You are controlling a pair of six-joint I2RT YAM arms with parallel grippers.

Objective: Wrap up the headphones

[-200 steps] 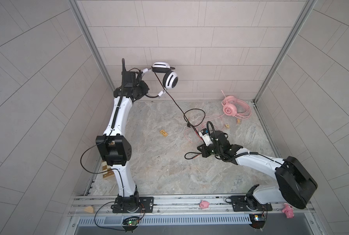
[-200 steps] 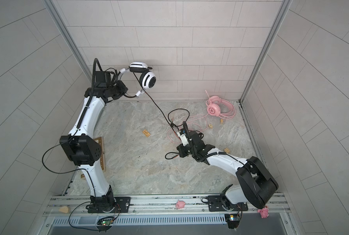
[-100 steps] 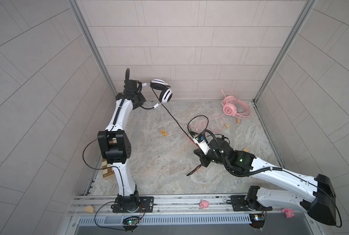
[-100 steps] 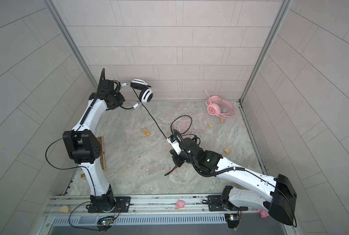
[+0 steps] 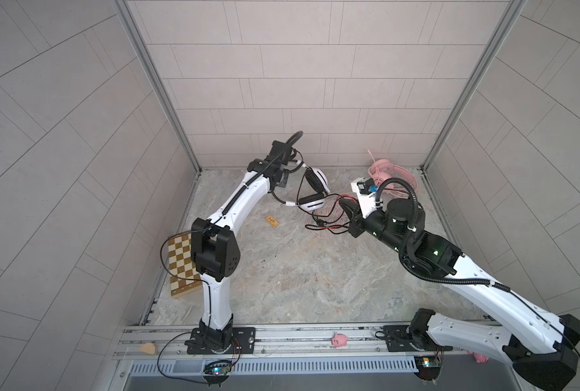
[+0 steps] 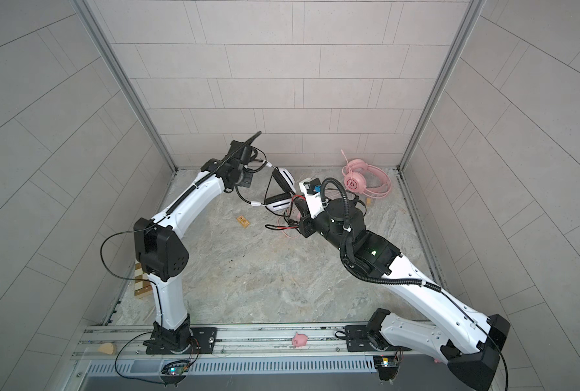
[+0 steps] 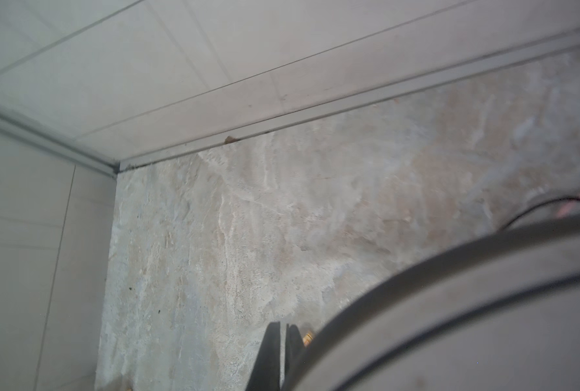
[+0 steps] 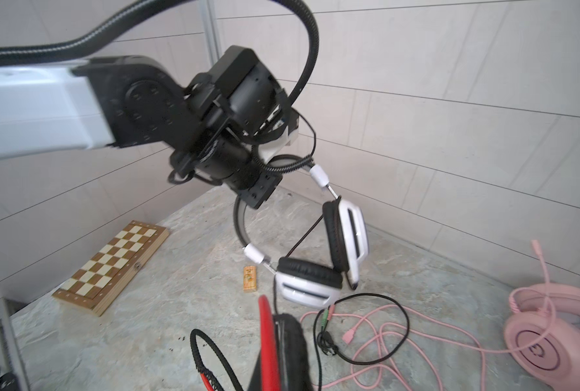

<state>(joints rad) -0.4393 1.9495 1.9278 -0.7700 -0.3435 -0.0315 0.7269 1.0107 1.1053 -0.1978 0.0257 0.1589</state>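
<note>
From the right wrist, left end effector [image 8: 254, 194] clamps the white headset [image 8: 349, 233]; its own camera blurs it.

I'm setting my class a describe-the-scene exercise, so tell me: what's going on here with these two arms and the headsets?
The left gripper holds the white headset up by its black band, ear cups dangling. The right gripper is shut on that headset's red-and-black cable, well above the table. The pink headset lies in the back corner, touched by neither.
</note>
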